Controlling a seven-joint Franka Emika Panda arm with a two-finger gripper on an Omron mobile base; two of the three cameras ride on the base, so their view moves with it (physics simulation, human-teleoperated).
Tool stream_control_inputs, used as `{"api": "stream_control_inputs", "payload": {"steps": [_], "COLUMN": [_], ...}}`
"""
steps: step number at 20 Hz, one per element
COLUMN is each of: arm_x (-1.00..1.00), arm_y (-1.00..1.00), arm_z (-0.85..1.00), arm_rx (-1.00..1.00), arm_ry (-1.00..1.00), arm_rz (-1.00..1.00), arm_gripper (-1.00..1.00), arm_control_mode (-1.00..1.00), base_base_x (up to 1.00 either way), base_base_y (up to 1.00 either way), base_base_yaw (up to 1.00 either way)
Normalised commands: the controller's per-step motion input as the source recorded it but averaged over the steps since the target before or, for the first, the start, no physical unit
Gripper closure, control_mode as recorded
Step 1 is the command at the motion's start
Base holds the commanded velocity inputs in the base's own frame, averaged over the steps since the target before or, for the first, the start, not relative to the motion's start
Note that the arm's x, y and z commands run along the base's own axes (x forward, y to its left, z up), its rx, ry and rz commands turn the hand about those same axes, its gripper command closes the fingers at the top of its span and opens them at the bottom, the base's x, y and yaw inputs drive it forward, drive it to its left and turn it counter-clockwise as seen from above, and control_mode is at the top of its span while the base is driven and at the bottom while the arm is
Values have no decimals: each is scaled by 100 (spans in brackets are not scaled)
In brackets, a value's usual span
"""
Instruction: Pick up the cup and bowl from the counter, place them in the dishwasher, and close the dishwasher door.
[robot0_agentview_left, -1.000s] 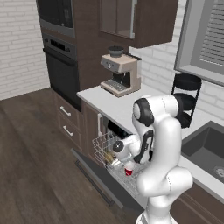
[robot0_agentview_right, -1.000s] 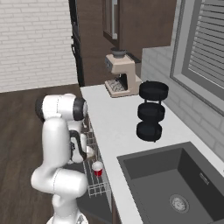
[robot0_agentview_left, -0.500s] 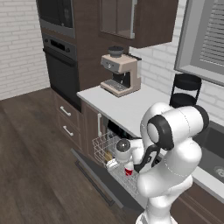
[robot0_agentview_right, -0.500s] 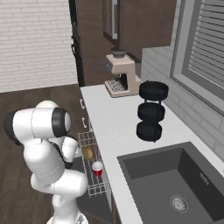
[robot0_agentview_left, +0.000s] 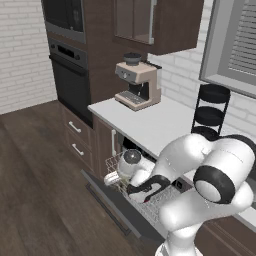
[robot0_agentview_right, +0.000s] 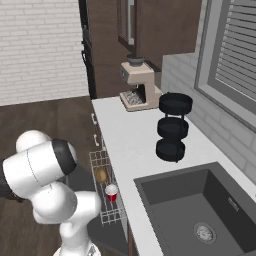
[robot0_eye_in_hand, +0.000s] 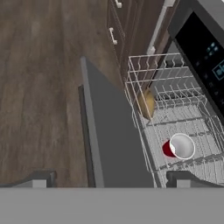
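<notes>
The dishwasher stands open, its dark door folded down flat over the floor. On the pulled-out white wire rack the tan bowl leans on edge, and the red cup stands upright with its white inside showing. From the right base view the bowl and cup sit in the rack below the counter. My gripper hovers open and empty above the door, just left of the rack. It hangs low at the rack's front corner.
A beige coffee machine and a black three-tier stand sit on the counter, and a dark sink lies nearer me. The black wall oven and brown drawers flank the dishwasher. Wood floor stretches beyond the door.
My arm has swung round and folded lower, carrying the hand out from the rack toward the door side. The gripper stays open; cup and bowl have not moved.
</notes>
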Motion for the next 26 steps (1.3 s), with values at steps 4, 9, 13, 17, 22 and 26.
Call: {"api": "stream_control_inputs", "payload": {"steps": [4, 9, 13, 17, 22, 26], "arm_x": [-17, -29, -25, -9, 0, 0], "arm_y": [100, 100, 95, 75, 52, 32], "arm_z": [94, 50, 5, -21, -60, -95], "arm_rx": [-10, -31, -47, -48, -42, -40], "arm_ry": [12, 6, 0, 0, -3, 0], "arm_rz": [-7, -14, -19, -15, -10, -10], "arm_gripper": [-100, -100, -100, -100, -100, -100], "arm_control_mode": [-100, -100, -100, -100, -100, -100], "base_base_x": [0, 0, 0, 0, 0, 0], "base_base_y": [0, 0, 0, 0, 0, 0], "base_base_yaw": [0, 0, 0, 0, 0, 0]}}
